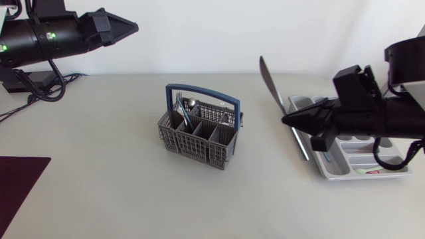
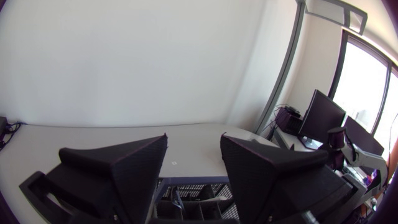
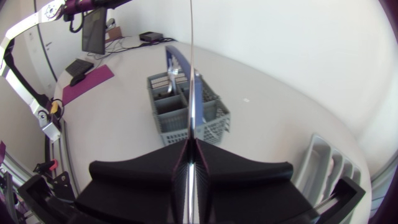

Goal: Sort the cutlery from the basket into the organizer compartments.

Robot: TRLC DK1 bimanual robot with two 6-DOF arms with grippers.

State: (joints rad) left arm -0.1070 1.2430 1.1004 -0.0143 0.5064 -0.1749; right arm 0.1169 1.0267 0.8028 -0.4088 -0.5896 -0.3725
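**One knife in the right tool, several pieces showing in the basket**

Two tools are in sight. The right tool (image 1: 285, 121) is clamped narrow on one knife (image 1: 271, 85), whose blade stands up from the fingertips, tilted slightly. In the right wrist view the blade (image 3: 192, 74) runs straight ahead from between the closed fingers (image 3: 177, 171). One grey basket (image 1: 199, 133) with a blue handle sits on the worktop (image 1: 119, 192), ahead of that tool and well apart from it. At least three pieces rise from the basket: a fork (image 1: 179, 101), a spoon and a blue-handled piece. One grey organizer (image 1: 302, 103) lies beneath and behind the right tool, partly covered by the arm. The left tool (image 2: 194, 149) hangs wide and empty, with the basket below it.
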